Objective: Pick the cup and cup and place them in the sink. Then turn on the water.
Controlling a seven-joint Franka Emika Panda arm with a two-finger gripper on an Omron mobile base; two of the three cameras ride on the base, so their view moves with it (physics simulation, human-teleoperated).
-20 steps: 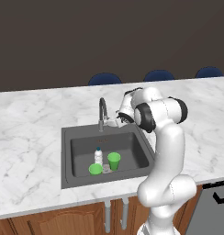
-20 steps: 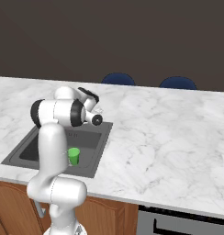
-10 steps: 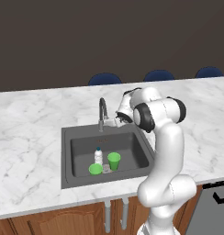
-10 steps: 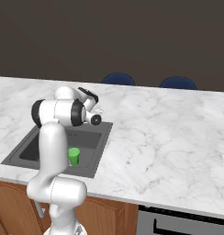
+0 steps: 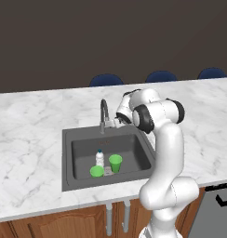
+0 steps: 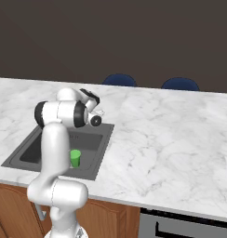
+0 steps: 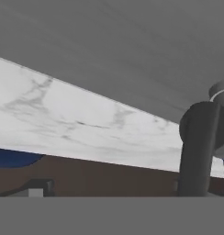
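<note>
Two bright green cups are in the dark grey sink (image 5: 67, 160). One cup (image 5: 116, 163) stands upright near the basin's front. The other cup (image 5: 96, 171) lies just to its left and shows as a green disc. From the right base view one cup (image 6: 76, 158) shows past the arm, inside the sink (image 6: 103, 148). My gripper (image 5: 114, 122) is open and empty, at the foot of the dark curved tap (image 5: 104, 113) behind the basin. In the hand view the tap's post (image 7: 198, 151) rises close on the right, and one fingertip (image 7: 38, 187) shows at the lower left.
A small white bottle (image 5: 100, 158) with a blue cap stands in the basin behind the left cup. White marble counter (image 5: 31, 125) spreads to both sides. Blue chair backs (image 5: 106, 80) line its far edge. A dark appliance front (image 5: 217, 209) sits under the counter on the right.
</note>
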